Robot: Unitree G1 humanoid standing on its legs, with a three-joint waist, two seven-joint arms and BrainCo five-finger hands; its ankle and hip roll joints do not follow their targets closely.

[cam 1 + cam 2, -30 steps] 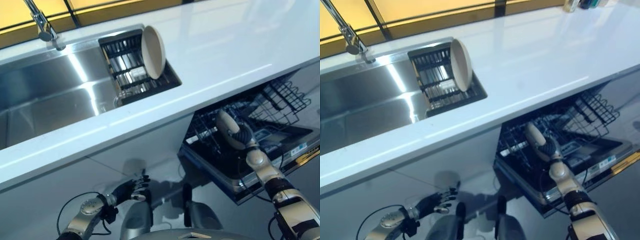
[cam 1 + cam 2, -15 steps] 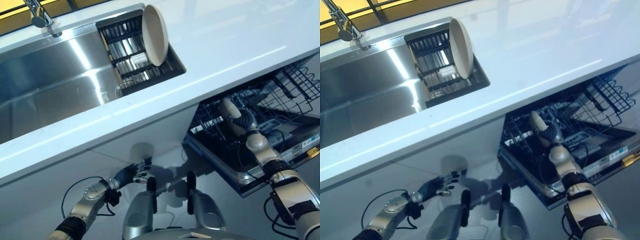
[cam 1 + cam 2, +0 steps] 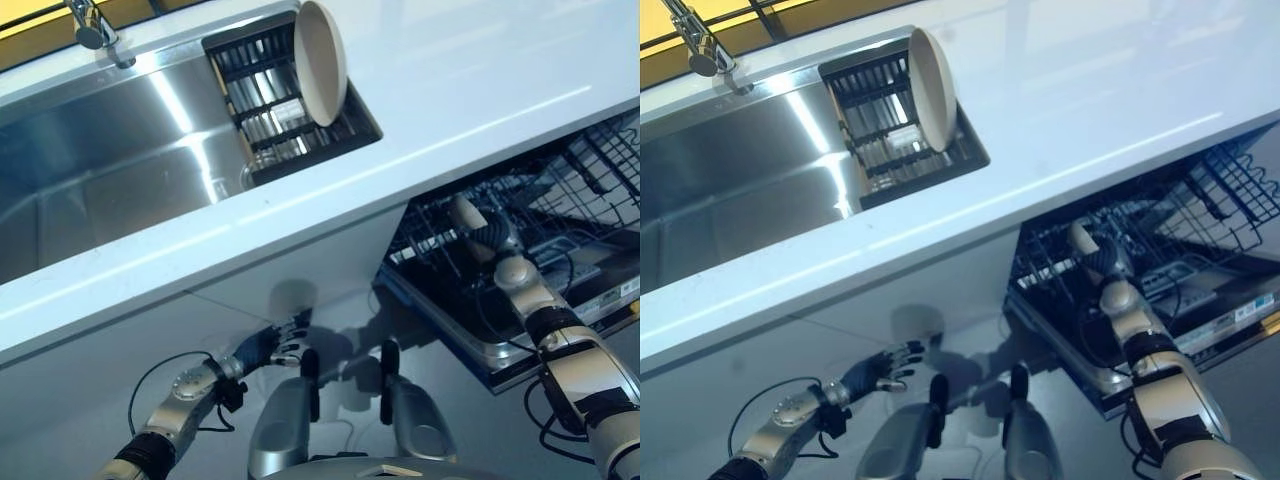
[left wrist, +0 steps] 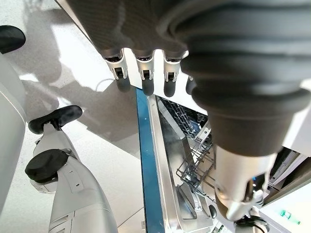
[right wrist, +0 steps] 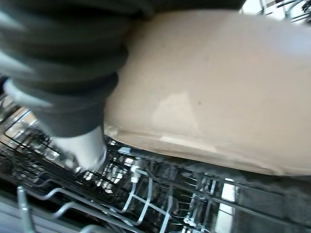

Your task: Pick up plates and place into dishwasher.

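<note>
My right hand [image 3: 492, 237] is opening around a beige plate [image 3: 465, 213], letting go of it on edge among the tines of the open dishwasher's lower rack [image 3: 430, 235]. In the right wrist view the plate [image 5: 209, 87] lies against the palm, just above the rack wires [image 5: 146, 194], with the thumb [image 5: 80, 141] alongside. A second beige plate [image 3: 320, 62] stands on edge in the black drying rack [image 3: 260, 100] set in the sink. My left hand [image 3: 270, 343] hangs low in front of the cabinet, open with relaxed fingers [image 4: 143, 73].
The white counter [image 3: 450, 90] juts out above the dishwasher. The steel sink [image 3: 100, 160] and tap [image 3: 95, 25] lie to the left. The dishwasher door [image 3: 470, 340] is folded down, and an upper wire basket [image 3: 600, 160] is pulled out at the right.
The whole picture has shifted, so the camera moved. My right hand is now letting go of the plate at the lower rack, and the left hand hangs in about the same place.
</note>
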